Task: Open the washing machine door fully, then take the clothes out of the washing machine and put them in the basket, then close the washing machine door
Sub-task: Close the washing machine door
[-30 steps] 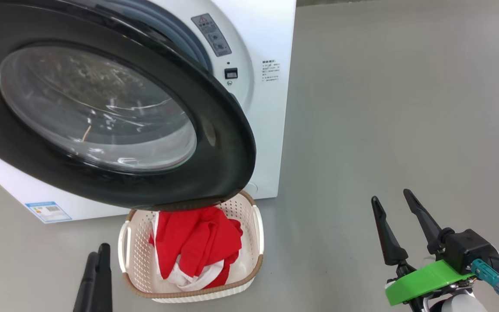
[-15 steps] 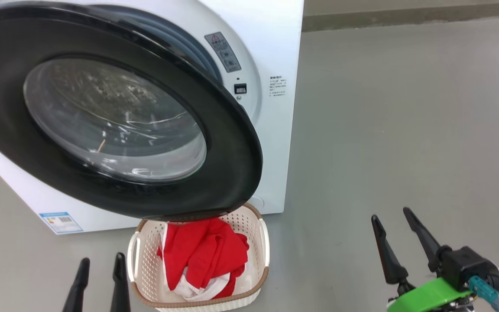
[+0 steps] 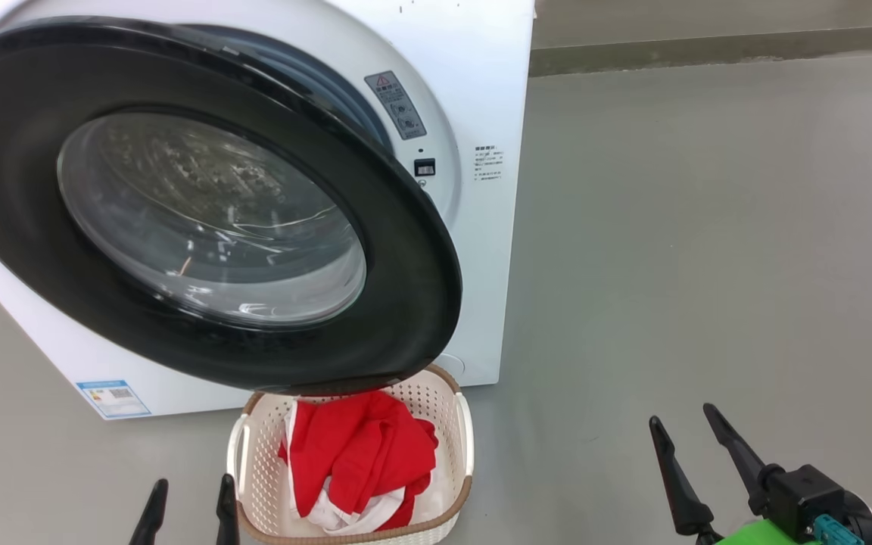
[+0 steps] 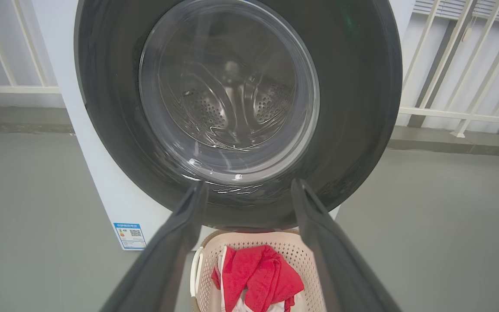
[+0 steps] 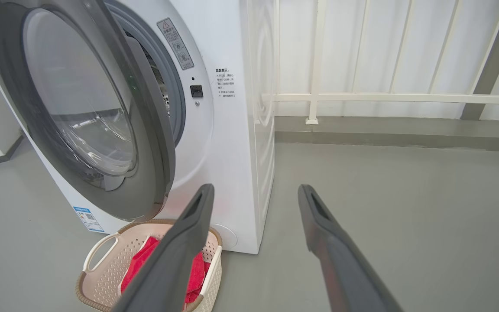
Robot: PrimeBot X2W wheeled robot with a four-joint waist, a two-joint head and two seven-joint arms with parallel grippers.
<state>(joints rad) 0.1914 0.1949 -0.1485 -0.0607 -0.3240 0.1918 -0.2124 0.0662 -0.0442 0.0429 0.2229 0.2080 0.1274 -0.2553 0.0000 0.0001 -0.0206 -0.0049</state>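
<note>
The white washing machine stands at the left, its door swung partly out on a left-hand hinge. The door's black rim hangs over the back edge of the basket. Red clothes with white trim lie in the basket on the floor. My left gripper is open beside the basket's left side, and in the left wrist view it faces the door's glass, apart from it. My right gripper is open over bare floor at the right, holding nothing. The right wrist view shows the door at a slant above the basket.
Grey floor spreads wide to the right of the machine. A white railing on a low grey curb runs behind it. A blue sticker marks the machine's lower left front.
The head camera has tilted up, so the whole scene sits lower. Both grippers have sunk towards the bottom edge more than the scene has. The left gripper's fingers now show side by side.
</note>
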